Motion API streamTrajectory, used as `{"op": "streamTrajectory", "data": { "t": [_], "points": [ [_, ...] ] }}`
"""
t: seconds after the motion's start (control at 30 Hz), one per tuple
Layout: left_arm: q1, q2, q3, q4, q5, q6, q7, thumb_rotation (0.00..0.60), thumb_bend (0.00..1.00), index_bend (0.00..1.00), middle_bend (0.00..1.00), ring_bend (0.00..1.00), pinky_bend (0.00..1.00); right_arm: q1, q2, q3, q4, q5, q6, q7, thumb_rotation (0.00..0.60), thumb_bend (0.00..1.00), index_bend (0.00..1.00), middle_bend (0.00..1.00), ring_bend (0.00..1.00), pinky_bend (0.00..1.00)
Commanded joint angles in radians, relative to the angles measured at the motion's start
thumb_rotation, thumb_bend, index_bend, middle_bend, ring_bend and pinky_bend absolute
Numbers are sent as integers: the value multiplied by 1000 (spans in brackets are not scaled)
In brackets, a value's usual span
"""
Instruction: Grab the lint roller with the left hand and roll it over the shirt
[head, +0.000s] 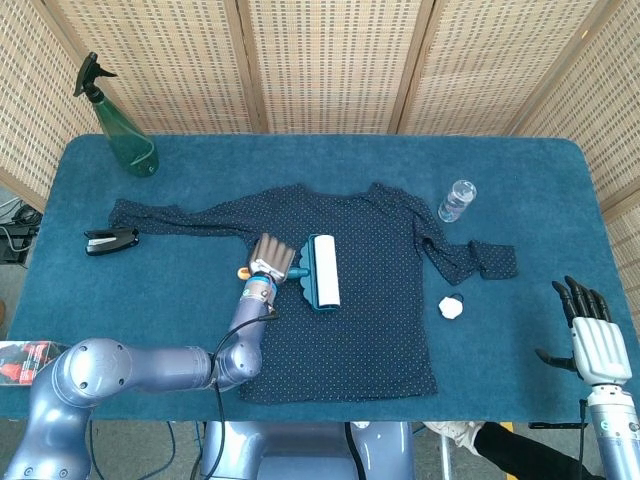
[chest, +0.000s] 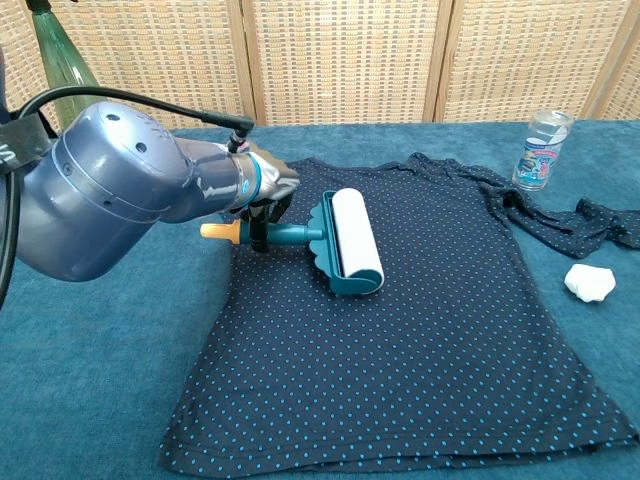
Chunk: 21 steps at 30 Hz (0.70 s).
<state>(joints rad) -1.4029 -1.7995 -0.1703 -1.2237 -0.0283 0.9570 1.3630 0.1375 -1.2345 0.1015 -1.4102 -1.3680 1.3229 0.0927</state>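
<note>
While your left hand (chest: 262, 185) grips the handle, the lint roller (chest: 355, 241) lies on the shirt (chest: 400, 330), its drum running front to back, with unrolled cloth stretching rightward; your right hand (head: 590, 335) hangs open, far off.

One camera sits high up, at the robot's head, and looks down over the whole table (head: 90, 330), all the way to the woven screen (head: 320, 60) at the back. It is far enough to see every table edge. The other camera sits lower, at the chest, and looks forward across the table (chest: 90, 400) from up close. Things look much bigger there. Both views show the shirt (head: 350, 300) (chest: 420, 330), the lint roller (head: 322, 271) (chest: 350, 243), the left hand (head: 270, 260) (chest: 265, 185) and the small clear bottle (head: 456, 200) (chest: 541, 150).
</note>
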Motion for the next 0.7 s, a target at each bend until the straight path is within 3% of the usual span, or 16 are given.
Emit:
{"op": "streamTrajectory", "data": {
  "t": [0.03, 0.7],
  "points": [
    [6, 4, 4, -4, -6, 7, 6, 600, 527, 879, 862, 691, 653, 0, -1, -2, 0, -3, 1, -3, 600, 147, 50, 0, 0, 0],
    [192, 201, 124, -126, 114, -5, -126, 600, 527, 879, 862, 691, 652, -1, -5, -19, -27, -31, 16, -50, 600, 147, 50, 0, 0, 0]
  ]
}}
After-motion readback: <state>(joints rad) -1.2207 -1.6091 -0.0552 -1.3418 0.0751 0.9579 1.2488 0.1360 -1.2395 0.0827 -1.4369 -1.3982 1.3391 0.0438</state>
